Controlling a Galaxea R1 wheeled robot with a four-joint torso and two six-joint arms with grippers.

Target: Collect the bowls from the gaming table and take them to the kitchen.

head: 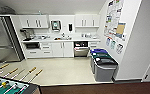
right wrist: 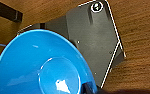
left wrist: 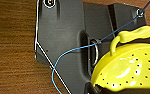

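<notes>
the yellow-green bowl rides at the left gripper and the blue bowl at the right, grips i cannot tell, with the kitchen counter straight ahead across the floor.

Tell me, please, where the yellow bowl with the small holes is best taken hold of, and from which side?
Probably at the arched loop handle on the rim of the yellow bowl. It stands clear of the rim with an open gap beneath, so a grip can close across its bar, coming from outside the bowl. The glossy curved wall offers less purchase.
</notes>
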